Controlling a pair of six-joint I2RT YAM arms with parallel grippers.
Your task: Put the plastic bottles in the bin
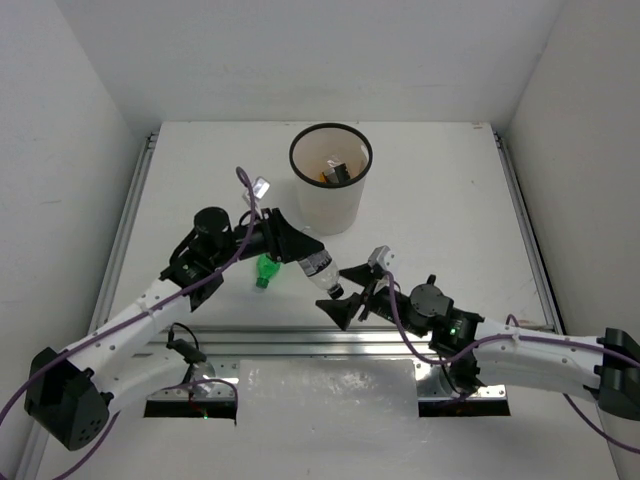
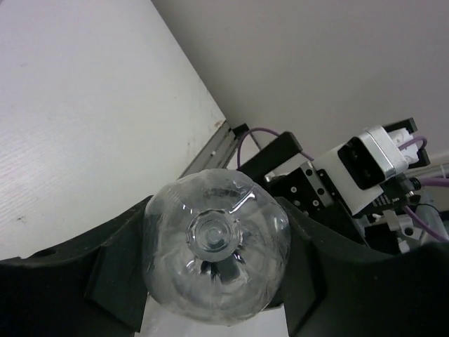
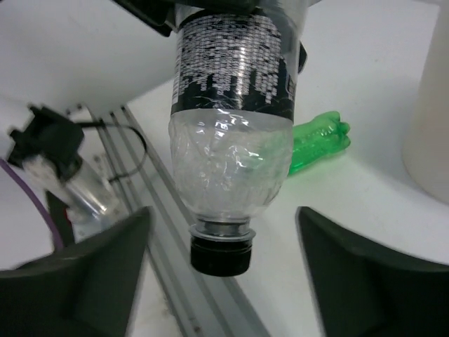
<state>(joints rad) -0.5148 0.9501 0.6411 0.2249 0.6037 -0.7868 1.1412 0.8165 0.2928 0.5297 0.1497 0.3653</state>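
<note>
Clear bottle, base in left pincer

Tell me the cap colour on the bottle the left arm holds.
Black. The cap shows best in the right wrist view.

The white table carries the bin, standing upright toward its far middle. A green bottle lies on its side nearer, apart from the bin.
</note>
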